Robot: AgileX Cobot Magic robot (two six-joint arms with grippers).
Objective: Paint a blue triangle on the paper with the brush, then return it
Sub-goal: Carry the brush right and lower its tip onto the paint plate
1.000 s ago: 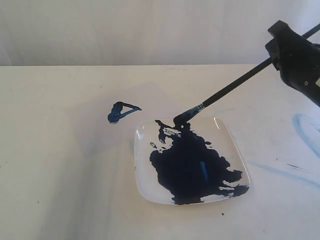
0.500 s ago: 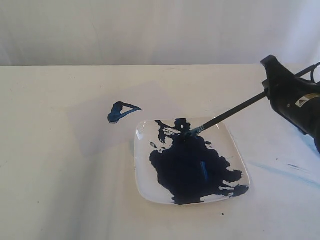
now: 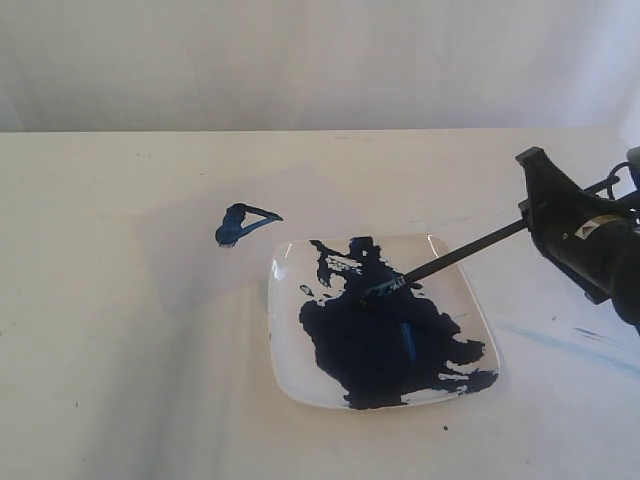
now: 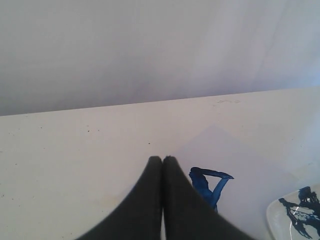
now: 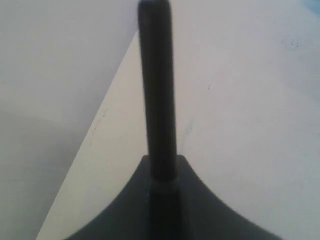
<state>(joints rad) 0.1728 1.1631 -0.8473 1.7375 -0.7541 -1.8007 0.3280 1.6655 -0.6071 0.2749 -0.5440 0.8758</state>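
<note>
On the plate (image 3: 288, 352), blue paint (image 3: 380, 340) pools, brush (image 3: 465, 252) tip in it.

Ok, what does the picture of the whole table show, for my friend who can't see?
The right gripper holds a black brush slanting down, its tip in dark blue paint pooled on a white square plate. Beside the plate, a small blue triangle sits on pale paper on a white table.
</note>
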